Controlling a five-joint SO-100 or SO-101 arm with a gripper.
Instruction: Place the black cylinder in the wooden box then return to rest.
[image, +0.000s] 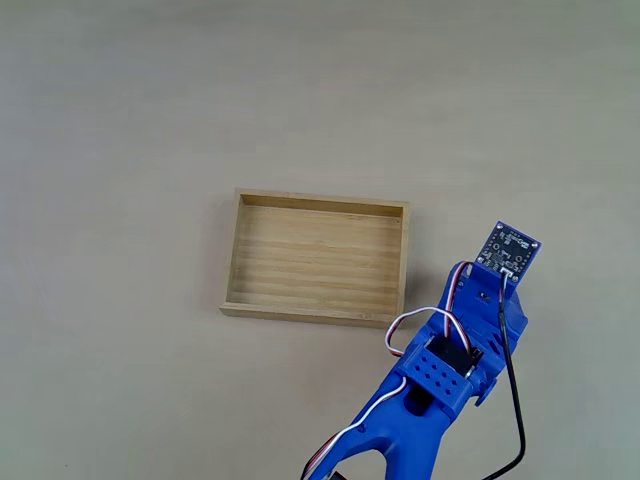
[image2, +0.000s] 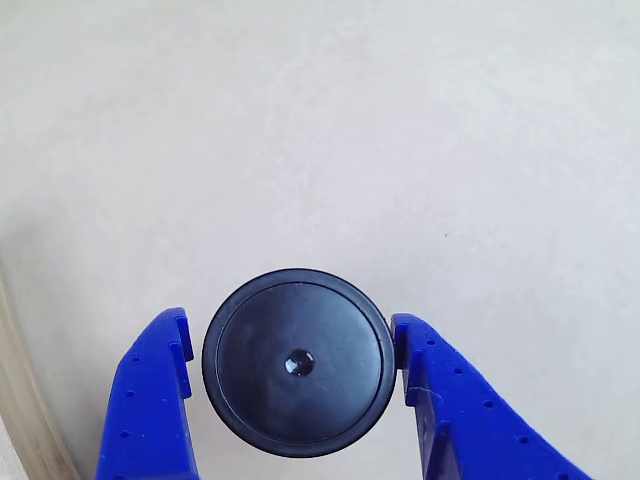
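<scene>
The black cylinder (image2: 296, 400) shows its round top and tiny centre dimple in the other view, sitting between my two blue fingers (image2: 150, 410). My gripper (image2: 293, 350) is open around it. The right finger presses its rim and the left finger lies just clear of it. In the fixed view the blue arm (image: 450, 370) reaches in from the bottom edge. Its square circuit board (image: 511, 251) hangs just right of the wooden box (image: 404, 262) and covers the gripper and the cylinder. The box lies flat with nothing in it.
Pale bare tabletop (image: 150, 120) surrounds the box on all sides. A curved strip of light wood (image2: 25, 400) shows at the lower left of the other view. White, red and black cables (image: 440, 320) loop over the arm.
</scene>
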